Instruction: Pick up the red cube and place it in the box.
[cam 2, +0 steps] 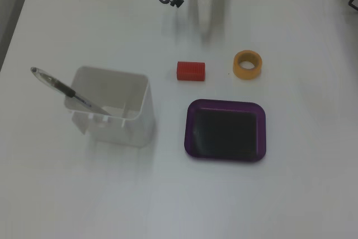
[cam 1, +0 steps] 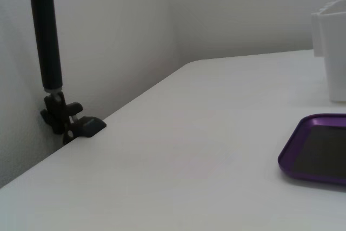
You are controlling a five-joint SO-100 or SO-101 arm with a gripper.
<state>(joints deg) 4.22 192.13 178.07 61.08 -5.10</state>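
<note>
The white table (cam 2: pixel 291 194) carries the red cube (cam 2: pixel 191 71), a yellow tape roll (cam 2: pixel 247 64), the purple box (cam 2: pixel 225 153); a white container (cam 2: pixel 114 107) stands left in a fixed view.

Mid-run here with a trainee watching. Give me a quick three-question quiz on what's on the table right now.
1. True or false: the red cube already lies in the purple tray.
2. In the fixed view from above, what sits right of the cube? A) pen B) yellow tape roll C) clamp
3. What leans inside the white container?

Key:
1. False. The cube rests on the table, apart from the tray, which holds nothing.
2. B
3. A pen.
</note>
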